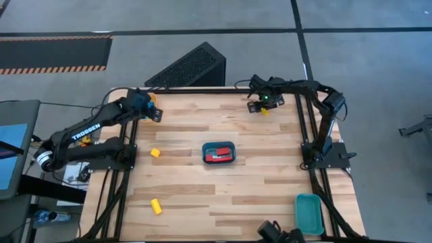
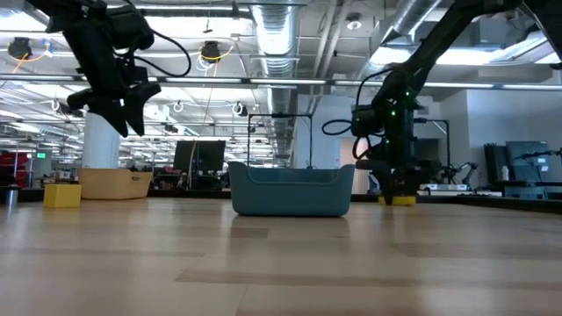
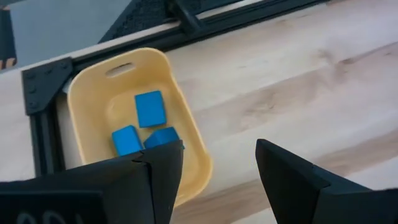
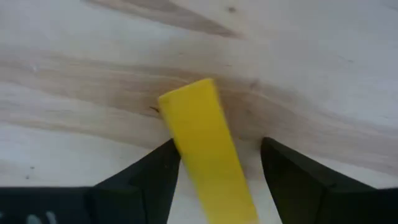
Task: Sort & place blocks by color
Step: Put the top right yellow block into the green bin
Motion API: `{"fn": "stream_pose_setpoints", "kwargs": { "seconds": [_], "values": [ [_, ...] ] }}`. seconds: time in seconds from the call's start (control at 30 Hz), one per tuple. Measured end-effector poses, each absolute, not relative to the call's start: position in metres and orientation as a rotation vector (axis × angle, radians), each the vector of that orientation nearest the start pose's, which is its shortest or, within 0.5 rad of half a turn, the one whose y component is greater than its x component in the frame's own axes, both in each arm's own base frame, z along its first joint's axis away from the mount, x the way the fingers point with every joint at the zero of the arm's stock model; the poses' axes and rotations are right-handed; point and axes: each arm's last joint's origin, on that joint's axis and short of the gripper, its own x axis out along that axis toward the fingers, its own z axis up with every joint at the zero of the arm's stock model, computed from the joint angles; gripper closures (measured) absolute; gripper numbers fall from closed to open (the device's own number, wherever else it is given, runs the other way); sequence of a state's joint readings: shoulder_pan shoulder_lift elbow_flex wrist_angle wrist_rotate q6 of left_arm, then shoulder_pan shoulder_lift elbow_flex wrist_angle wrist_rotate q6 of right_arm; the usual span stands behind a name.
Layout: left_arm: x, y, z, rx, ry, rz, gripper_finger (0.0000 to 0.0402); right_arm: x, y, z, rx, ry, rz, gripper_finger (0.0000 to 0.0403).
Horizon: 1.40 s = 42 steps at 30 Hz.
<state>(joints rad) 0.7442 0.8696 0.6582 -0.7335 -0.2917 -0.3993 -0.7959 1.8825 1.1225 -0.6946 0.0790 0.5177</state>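
Observation:
A yellow bar (image 4: 205, 155) lies flat on the table near its far right corner (image 1: 265, 112). My right gripper (image 4: 219, 146) is down at the table there, open, with one finger on each side of the bar. My left gripper (image 3: 219, 149) is open and empty, raised above the table's far left corner (image 1: 152, 112), beside the yellow-orange tray (image 3: 87, 93). That tray holds three blue blocks (image 3: 149, 109). Red blocks (image 1: 217, 152) lie in the teal tray (image 1: 219, 144) at the table's middle. Two more yellow blocks rest on the table, one at left (image 1: 155, 153) and one near the near edge (image 1: 156, 206). My right gripper comes at the yellow bar from above, its fingers across the bar's width. One finger (image 4: 163, 163) stands right against the bar's long side (image 4: 177, 140); whether it touches, I cannot tell. The other finger stands clear of it. The bar lies flat on the table.
A second teal tray (image 1: 309, 212) sits at the near right corner. A black frame rail (image 3: 186, 28) runs along the far edge behind the yellow-orange tray. Bare wood lies between the middle tray and the table's edges.

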Motion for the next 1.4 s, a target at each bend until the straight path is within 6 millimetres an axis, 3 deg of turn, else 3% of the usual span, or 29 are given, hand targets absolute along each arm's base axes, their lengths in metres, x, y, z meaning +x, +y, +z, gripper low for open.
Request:
{"fn": "stream_pose_setpoints", "kwargs": {
  "seconds": [0.17, 0.4, 0.67, 0.83, 1.03, 1.13, 1.4],
  "values": [
    [0.119, 0.110, 0.238, -0.497, 0.742, 1.074, 0.0211, 0.231, -0.237, 0.133, 0.941, 1.208, -1.057, 0.0198],
    [0.137, 0.114, 0.247, -0.444, 0.621, 0.819, 0.0211, 0.235, -0.226, 0.150, 0.963, 1.174, -0.942, 0.0324],
    [0.175, 0.132, 0.249, -0.540, 0.389, 0.483, 0.0211, 0.258, -0.204, 0.200, 0.798, 0.931, -0.817, 0.0326],
    [0.197, 0.146, 0.237, -0.604, 0.335, 0.381, 0.0211, 0.297, -0.162, 0.232, 0.364, 0.777, -0.690, 0.0326],
    [0.218, 0.159, 0.226, -0.673, 0.250, 0.253, 0.0212, 0.336, -0.105, 0.251, -0.126, 0.649, -0.539, 0.0323],
    [0.224, 0.163, 0.224, -0.682, 0.216, 0.219, 0.0212, 0.348, -0.091, 0.253, -0.183, 0.627, -0.541, 0.0315],
    [0.236, 0.169, 0.226, -0.691, 0.137, 0.117, 0.0212, 0.383, -0.082, 0.267, -0.266, 0.612, -0.534, 0.0313]
  ]
}}
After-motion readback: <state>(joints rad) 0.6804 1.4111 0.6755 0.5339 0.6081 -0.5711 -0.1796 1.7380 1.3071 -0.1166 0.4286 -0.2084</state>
